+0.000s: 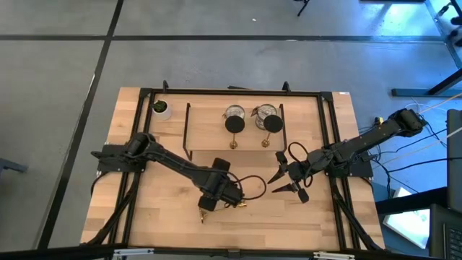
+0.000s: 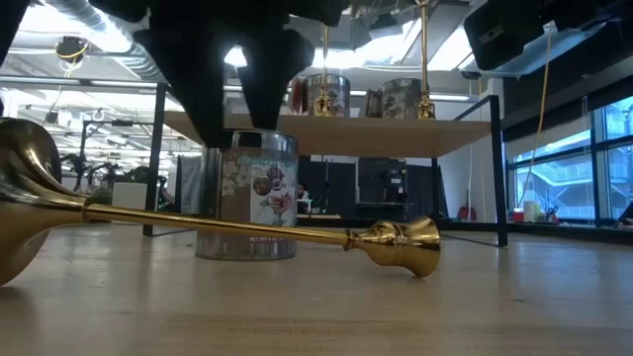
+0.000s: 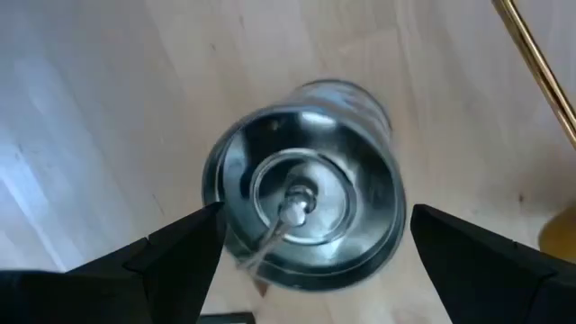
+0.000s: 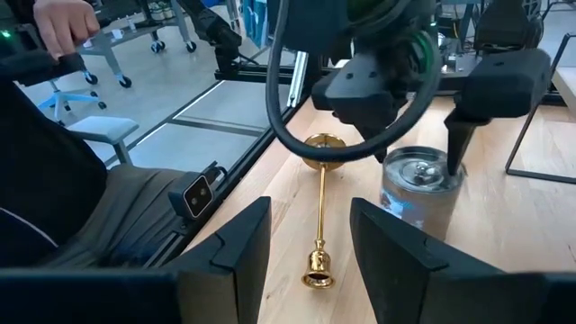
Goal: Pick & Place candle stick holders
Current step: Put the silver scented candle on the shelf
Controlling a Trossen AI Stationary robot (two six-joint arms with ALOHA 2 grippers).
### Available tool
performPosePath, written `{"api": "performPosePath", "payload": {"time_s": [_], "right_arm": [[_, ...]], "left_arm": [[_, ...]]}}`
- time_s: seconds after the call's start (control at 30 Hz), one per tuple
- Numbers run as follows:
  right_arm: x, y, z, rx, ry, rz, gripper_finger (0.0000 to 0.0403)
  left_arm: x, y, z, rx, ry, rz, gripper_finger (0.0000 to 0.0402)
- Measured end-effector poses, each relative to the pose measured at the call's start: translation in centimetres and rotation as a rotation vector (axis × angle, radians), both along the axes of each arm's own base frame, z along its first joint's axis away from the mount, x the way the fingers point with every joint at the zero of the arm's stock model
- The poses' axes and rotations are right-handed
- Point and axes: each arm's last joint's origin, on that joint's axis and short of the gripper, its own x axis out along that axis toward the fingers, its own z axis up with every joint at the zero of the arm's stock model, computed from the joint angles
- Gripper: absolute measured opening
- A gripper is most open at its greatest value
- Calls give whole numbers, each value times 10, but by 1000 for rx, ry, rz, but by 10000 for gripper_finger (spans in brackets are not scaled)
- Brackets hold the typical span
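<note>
The left gripper hovers wide open, holding nothing, straddling a silvery cup standing near the desk front edge, beside a brass stick lying flat, while the right gripper waits part-open and empty to the right.

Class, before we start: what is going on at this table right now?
The left gripper hangs directly over a silvery cup near the table's front, its fingers spread on either side of the cup and not closed on it. A gold stick lies flat on the table beside that cup. The right gripper waits to one side, holding nothing. On the black wire rack at the back, two more cups and two sticks already stand upright.
</note>
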Motion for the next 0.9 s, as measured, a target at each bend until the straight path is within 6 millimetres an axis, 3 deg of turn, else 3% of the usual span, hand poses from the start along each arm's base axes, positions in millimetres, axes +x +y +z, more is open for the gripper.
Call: {"api": "performPosePath", "payload": {"time_s": [0.9], "right_arm": [[0,0,0,0,-1,0,156]], "left_arm": [[6,-1,0,3,-60,-9,350]]}}
